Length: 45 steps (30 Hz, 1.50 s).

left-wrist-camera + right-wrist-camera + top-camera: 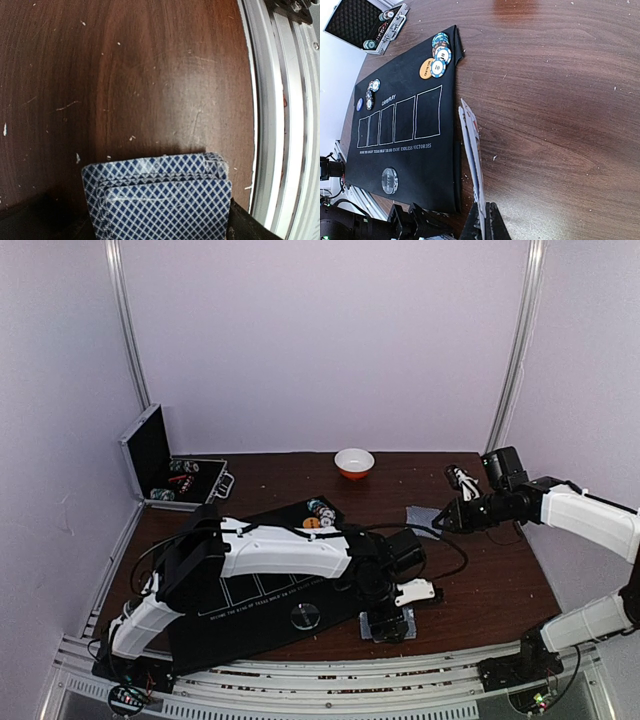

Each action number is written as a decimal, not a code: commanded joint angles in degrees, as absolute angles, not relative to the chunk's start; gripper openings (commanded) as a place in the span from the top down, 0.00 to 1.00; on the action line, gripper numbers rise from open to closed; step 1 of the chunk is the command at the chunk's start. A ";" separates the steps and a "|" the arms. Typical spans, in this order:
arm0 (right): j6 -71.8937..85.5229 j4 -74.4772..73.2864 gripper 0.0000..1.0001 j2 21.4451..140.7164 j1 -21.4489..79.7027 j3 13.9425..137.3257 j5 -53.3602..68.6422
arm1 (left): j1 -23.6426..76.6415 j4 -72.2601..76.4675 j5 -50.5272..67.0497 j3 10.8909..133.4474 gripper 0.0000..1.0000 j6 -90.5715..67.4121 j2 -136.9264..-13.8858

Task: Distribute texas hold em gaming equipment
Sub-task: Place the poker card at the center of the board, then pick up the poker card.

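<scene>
My left gripper (388, 623) sits low by the table's front edge, right of the black five-box mat (250, 600). In the left wrist view it (160, 227) is open over a deck of blue-backed cards (160, 192), fanned slightly. My right gripper (442, 520) hovers over the right table half, shut on a few cards (471, 145) seen edge-on, red pips showing; they also show in the top view (420, 515). The mat (405, 150) holds striped chips (440, 47), an orange disc (426, 68), more chips (370, 92) and a clear disc (389, 180).
An open metal case (165, 468) with chips stands at the back left. A white bowl with an orange base (354, 462) sits at the back centre. A metal rail (272, 125) runs along the front edge, close to the left gripper.
</scene>
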<state>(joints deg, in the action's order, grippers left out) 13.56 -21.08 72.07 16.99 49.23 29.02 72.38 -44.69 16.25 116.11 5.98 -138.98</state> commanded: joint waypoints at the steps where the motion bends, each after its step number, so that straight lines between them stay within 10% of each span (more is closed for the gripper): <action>1: 13.03 -21.54 1.00 72.94 17.25 50.81 29.72 | 72.07 -44.09 13.93 117.19 0.19 6.60 -138.91; 14: 10.14 -18.26 1.00 69.93 20.12 52.06 33.81 | 69.53 -30.72 14.55 106.69 0.14 2.86 -119.09; 24: -0.01 -14.70 1.00 73.32 36.30 56.11 44.88 | 53.99 -2.22 21.90 67.97 0.43 -5.77 -88.81; 45: -4.25 -14.68 1.00 83.32 42.56 63.46 49.45 | 51.95 -3.25 23.65 56.03 0.98 1.09 -80.08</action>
<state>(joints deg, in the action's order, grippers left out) -3.07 -14.94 82.96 42.15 61.78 47.64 52.58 -5.63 22.22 56.25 -0.27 -81.10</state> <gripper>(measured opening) 0.018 0.016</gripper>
